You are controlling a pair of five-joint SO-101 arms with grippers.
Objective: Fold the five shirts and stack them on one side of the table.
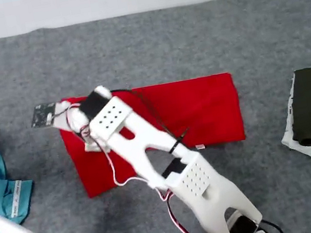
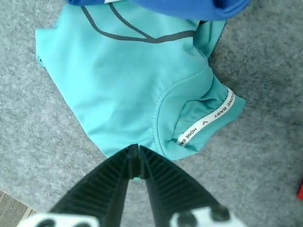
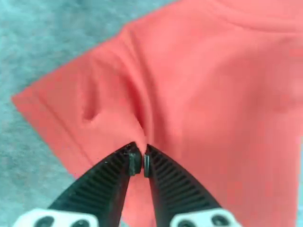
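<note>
The right gripper is closest. Its jaws are pressed together, pinching a ridge of the red shirt, which lies flat mid-table. The left gripper hovers over the teal shirt at its edge. The red shirt looks like the one being folded. Next, lift that side over neatly.

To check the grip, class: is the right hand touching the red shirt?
Touching. Right wrist view: the right hand pinches a puckered fold of the red shirt.
</note>
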